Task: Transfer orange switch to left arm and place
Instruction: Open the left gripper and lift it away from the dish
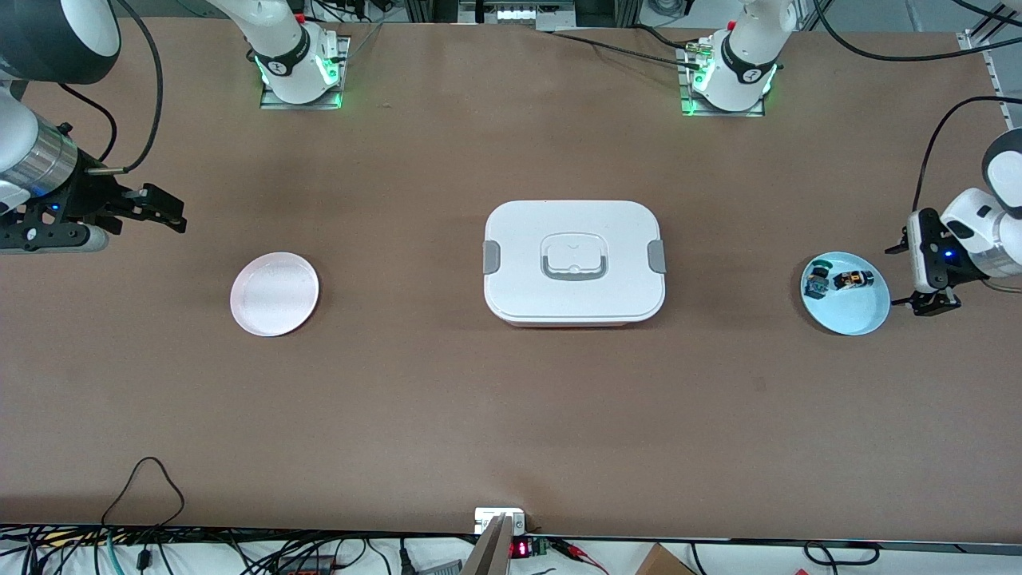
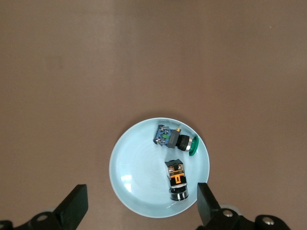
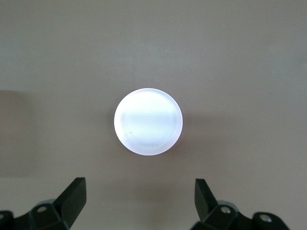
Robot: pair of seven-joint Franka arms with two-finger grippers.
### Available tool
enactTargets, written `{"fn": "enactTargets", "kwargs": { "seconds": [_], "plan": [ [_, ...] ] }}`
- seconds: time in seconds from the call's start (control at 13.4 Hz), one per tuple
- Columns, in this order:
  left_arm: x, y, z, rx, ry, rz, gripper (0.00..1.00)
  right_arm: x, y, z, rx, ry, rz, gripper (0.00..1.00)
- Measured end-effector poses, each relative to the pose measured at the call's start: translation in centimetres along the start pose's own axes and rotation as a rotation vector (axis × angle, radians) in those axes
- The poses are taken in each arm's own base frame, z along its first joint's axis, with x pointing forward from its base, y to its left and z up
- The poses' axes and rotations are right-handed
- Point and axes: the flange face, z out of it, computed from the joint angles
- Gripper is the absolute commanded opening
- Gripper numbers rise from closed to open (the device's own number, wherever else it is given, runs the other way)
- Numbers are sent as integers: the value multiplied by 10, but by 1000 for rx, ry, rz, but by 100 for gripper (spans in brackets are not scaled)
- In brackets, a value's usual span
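Note:
The orange switch [image 1: 852,279] [image 2: 176,179], small and black with an orange part and a silver end, lies in a light blue plate [image 1: 850,313] [image 2: 139,167] at the left arm's end of the table. My left gripper [image 1: 910,277] [image 2: 141,199] hangs open above that plate's edge, holding nothing. The white box [image 1: 573,262] with grey clips and a handle sits at the table's middle. My right gripper [image 1: 168,209] [image 3: 139,191] is open and empty over bare table at the right arm's end, close to a pale pink plate [image 1: 274,293] [image 3: 148,121].
A second small black switch with a green cap [image 1: 816,279] [image 2: 175,139] lies in the blue plate beside the orange one. Cables run along the table edge nearest the front camera.

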Motion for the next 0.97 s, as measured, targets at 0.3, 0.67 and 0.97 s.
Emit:
{"fn": "enactTargets", "kwargs": {
  "seconds": [0.3,0.67,0.97],
  "plan": [
    [29,-16,-47,18,-7,-35,100,0,0,0,0,1,0,100],
    [80,-20,-92,37,-13,-306,100,0,0,0,0,3,0,100],
    [140,-10,-106,2,-24,-683,100,0,0,0,0,3,1,100]
  ]
}}
